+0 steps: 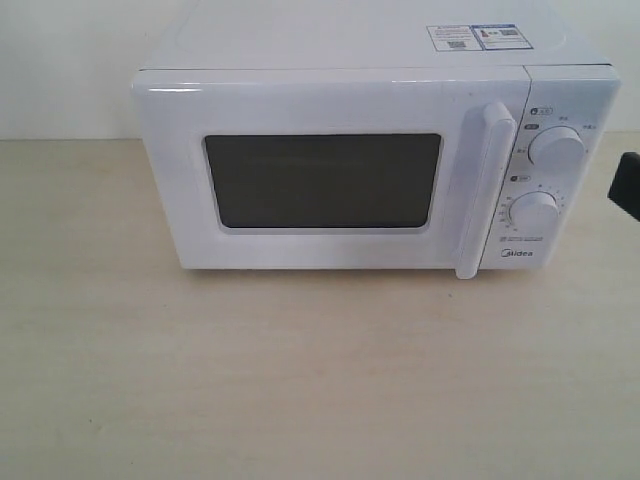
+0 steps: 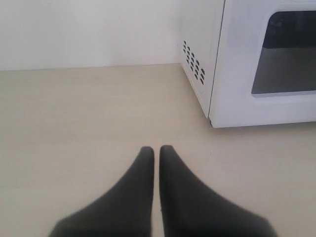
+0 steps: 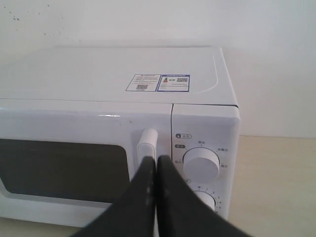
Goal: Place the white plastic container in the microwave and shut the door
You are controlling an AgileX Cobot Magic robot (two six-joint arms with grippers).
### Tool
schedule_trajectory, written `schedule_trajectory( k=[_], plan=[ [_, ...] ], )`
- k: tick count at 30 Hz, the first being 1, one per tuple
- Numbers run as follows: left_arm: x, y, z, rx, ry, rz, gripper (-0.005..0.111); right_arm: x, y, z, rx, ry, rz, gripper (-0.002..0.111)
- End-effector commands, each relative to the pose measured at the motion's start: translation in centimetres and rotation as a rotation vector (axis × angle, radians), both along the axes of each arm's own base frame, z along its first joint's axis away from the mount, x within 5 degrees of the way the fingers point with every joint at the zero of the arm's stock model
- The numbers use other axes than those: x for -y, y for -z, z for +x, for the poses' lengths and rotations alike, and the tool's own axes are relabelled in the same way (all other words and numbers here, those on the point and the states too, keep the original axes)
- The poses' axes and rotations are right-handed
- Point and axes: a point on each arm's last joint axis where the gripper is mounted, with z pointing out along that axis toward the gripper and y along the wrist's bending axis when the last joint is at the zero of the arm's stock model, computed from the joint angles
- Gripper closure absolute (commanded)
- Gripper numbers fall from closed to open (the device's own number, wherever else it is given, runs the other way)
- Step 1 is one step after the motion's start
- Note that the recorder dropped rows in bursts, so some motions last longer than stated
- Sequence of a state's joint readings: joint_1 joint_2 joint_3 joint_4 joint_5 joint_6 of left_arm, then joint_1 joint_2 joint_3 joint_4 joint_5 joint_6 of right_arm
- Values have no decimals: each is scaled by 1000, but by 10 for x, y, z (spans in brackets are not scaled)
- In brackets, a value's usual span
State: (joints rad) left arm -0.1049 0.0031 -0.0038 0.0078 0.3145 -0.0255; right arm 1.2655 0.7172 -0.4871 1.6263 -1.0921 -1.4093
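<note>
The white microwave [image 1: 380,50] stands at the back of the table with its door [image 1: 320,250] shut flush against the body. The door's vertical bar handle [image 1: 485,190] sits beside two round dials [image 1: 557,149]. The white plastic container is out of view in every frame. My left gripper [image 2: 156,148] is shut and holds nothing, low over bare table off the microwave's vented side [image 2: 195,64]. My right gripper [image 3: 156,159] is shut and empty, in front of the handle [image 3: 147,143]. Only a dark piece of the right arm [image 1: 626,185] shows at the exterior view's edge.
The pale wooden table [image 1: 300,380] stretches in front of the microwave and to its left [image 2: 74,123]. A white wall [image 1: 60,60] rises right behind. Stickers [image 1: 477,37] lie on the microwave's top panel.
</note>
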Motion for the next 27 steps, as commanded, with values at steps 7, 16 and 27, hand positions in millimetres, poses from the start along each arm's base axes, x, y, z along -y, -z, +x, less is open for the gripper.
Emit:
schedule_trajectory(
  k=[7, 16, 27],
  plan=[
    [0, 1, 0, -4, -5, -19, 102, 4, -2, 0, 19, 26, -2, 108],
    [0, 1, 0, -4, -5, -19, 102, 5, -2, 0, 21, 34, 1, 108],
    [0, 1, 0, -4, -5, -19, 102, 30, -8, -1, -37, 6, 321, 108]
  ],
)
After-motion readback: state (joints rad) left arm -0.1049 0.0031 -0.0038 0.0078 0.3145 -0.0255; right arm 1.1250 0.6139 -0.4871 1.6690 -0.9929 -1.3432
